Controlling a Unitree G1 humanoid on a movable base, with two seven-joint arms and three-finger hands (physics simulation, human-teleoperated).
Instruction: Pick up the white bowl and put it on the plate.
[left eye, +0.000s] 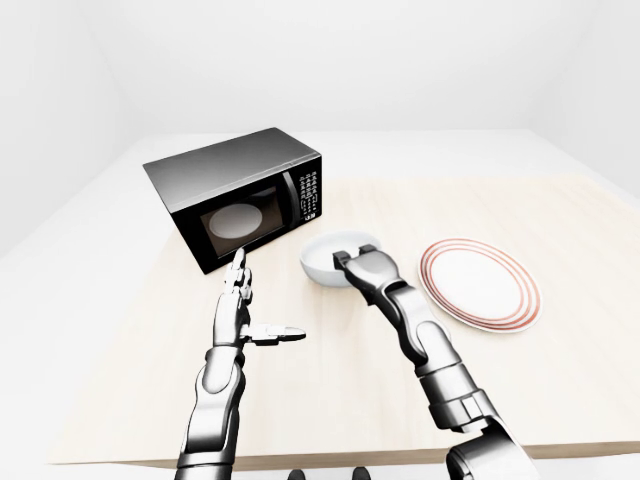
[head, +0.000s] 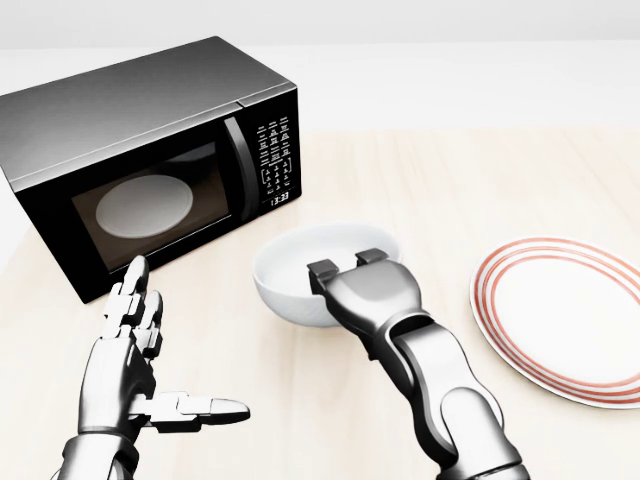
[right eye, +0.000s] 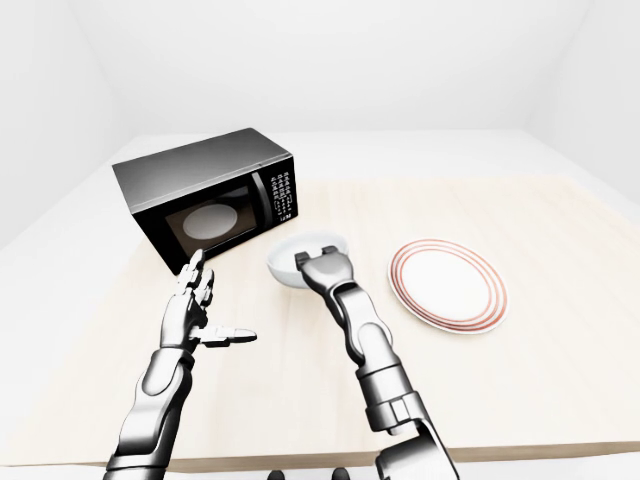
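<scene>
The white bowl (head: 296, 272) stands on the table, just right of the microwave in the head view. My right hand (head: 347, 263) lies against the bowl's near wall, with two fingertips (head: 322, 268) hooked over the rim into the bowl; the thumb is hidden under the hand. The bowl looks to be resting on the table. The plate (head: 570, 320), white with red rings, lies flat to the bowl's right, with a gap between them. My left hand (head: 185, 340) is open and empty, fingers up and thumb out, at the lower left of the head view.
A black microwave (head: 150, 130) with its door shut stands at the upper left, close to the bowl and the left hand. The light wooden table (head: 450, 170) stretches beyond the bowl and plate. White floor and walls surround it.
</scene>
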